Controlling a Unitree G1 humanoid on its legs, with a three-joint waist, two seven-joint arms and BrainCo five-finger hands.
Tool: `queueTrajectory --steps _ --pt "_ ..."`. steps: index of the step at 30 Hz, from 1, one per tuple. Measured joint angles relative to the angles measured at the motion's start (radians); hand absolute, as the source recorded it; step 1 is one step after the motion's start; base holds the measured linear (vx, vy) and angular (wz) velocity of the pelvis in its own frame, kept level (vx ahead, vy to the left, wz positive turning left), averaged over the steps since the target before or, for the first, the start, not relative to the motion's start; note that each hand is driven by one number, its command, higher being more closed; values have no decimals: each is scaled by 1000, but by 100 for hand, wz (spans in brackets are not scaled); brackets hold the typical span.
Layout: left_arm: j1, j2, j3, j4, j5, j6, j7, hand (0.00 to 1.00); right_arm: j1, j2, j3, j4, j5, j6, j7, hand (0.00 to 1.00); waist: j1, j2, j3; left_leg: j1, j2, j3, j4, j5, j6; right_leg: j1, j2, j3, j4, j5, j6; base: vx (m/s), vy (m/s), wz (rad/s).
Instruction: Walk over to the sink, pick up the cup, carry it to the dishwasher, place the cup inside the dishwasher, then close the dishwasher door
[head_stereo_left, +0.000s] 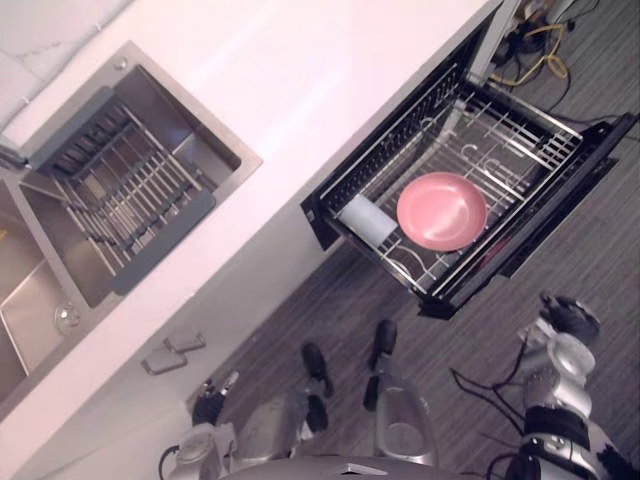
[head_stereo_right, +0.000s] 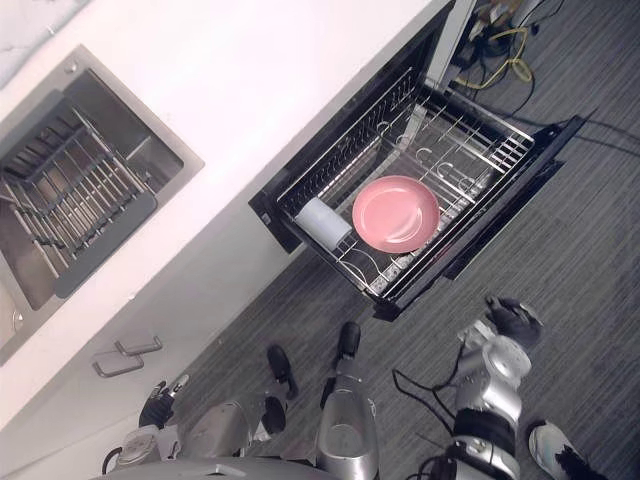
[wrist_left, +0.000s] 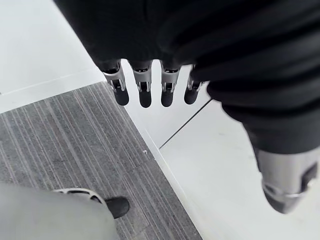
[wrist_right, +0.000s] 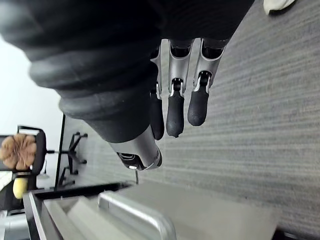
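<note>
Two hands are hanging low beside the body: left hand (wrist_left: 145, 92) at 7 o'clock, right hand (wrist_right: 175, 115) at 4 o'clock. The fingers on both are almost straight, gripping nothing, I judge, because the carrying is finished. Farther out, at 1 o'clock, the dishwasher (head_stereo_left: 550, 205) is standing pulled open. The cup (head_stereo_left: 367, 218) is lying on its side in the wire rack (head_stereo_left: 500, 140), just beside a pink plate (head_stereo_left: 441, 211), toward the drawer's 9 o'clock corner. Closing the door is looking like the remaining step. Beyond the white worktop (head_stereo_left: 320, 70), at 10 o'clock, the sink (head_stereo_left: 205, 150) is holding a grey drain rack (head_stereo_left: 130, 190).
</note>
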Motion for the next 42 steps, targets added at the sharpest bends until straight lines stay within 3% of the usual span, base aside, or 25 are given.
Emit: queueTrajectory --steps 4,10,13,15,19,22,25,26,33,35,37,40,42 --pt "-4 0 -1 -5 -8 -6 -1 0 -117 -91 37 63 -3 -13 46 100 20 26 46 -13 -3 -45 -21 47 33 -9 -2 -39 11 1 -1 62 16 25" --pt "3 0 -5 -25 -37 -14 -22 0 -179 -194 106 193 -14 -8 99 100 20 40 57 -17 -19 -116 -31 71 26 -22 -42 -98 96 -52 9 67 37 32" --pt "3 0 -22 -53 -48 -31 -32 0 -237 -235 153 239 -21 6 108 100 14 64 60 -20 -37 -172 -33 88 29 -24 -78 -144 158 -87 15 -18 53 53" --pt "4 -2 -41 -56 -60 -33 -46 0 -317 -288 179 286 -22 32 107 100 16 100 57 -23 -46 -220 -45 85 24 -25 -110 -195 213 -121 17 -76 59 69" --pt "15 -5 -39 -55 -74 -34 -54 0 -440 -347 256 378 -76 59 136 100 38 117 44 -32 -52 -248 -60 91 18 -25 -158 -268 287 -153 9 -112 29 68" --pt "35 -11 -39 -53 -76 -35 -69 0 -497 -410 297 448 -143 60 157 100 53 143 25 -28 -58 -271 -60 121 13 -5 -220 -343 387 -220 9 -84 -34 88" --pt "63 -11 -39 -44 -75 -36 -77 0 -569 -438 343 494 -223 59 169 100 64 147 22 -12 -73 -298 -61 150 14 14 -280 -389 489 -282 18 -62 -65 62" --pt "71 -11 -40 -36 -75 -36 -86 0 -600 -450 352 512 -258 55 183 0 69 151 18 -10 -79 -306 -61 159 20 21 -298 -406 517 -301 18 -44 -51 40" --pt "95 -12 -40 11 -49 -49 -91 0 -651 -461 392 556 -356 38 231 0 97 162 8 2 -77 -295 -56 194 13 45 -317 -435 562 -337 14 -65 -66 17" --pt "95 -20 -40 30 -35 -53 -99 0 -608 -449 396 550 -395 29 241 0 98 150 5 23 -68 -293 -55 196 -12 79 -300 -444 532 -328 17 -80 -68 0" --pt "102 -22 -39 49 -38 -53 -141 0 -514 -404 389 509 -405 -10 244 0 109 139 -35 24 -49 -282 -55 188 -26 94 -265 -451 486 -311 16 -46 -41 -8" --pt "117 -21 -35 50 -73 -53 -200 0 -307 -282 352 383 -396 -94 263 0 107 90 -78 27 -19 -240 -55 171 -50 114 -211 -447 417 -291 22 -36 -51 -15" --pt "117 -21 2 60 -97 -45 -227 0 -133 -143 283 299 -344 -150 271 0 105 38 -99 42 1 -228 -55 156 -51 133 -171 -435 367 -272 21 -12 -77 -21"
